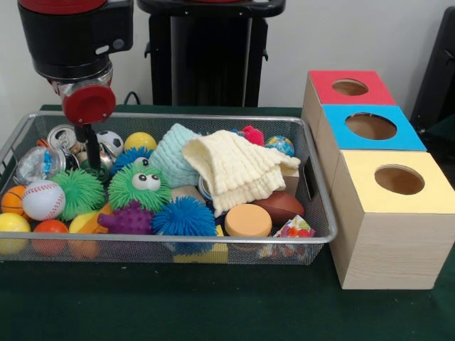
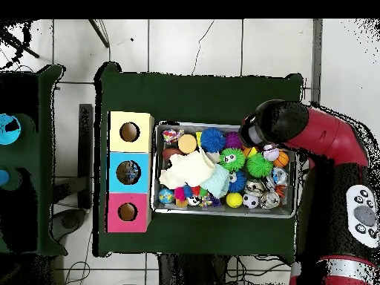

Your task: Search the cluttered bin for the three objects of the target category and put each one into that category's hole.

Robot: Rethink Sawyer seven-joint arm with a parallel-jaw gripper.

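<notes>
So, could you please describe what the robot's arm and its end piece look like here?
The Sawyer arm has glossy red shells with black joint sections, and a grey panel of round buttons near its base. In the front view its bulky black wrist housing ends in a silver collar and a round red cap; below hangs a thin black gripper.

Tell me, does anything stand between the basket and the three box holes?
Only the basket's own wire wall. The red, blue and yellow holes are open on top, with nothing visible covering them.
</notes>
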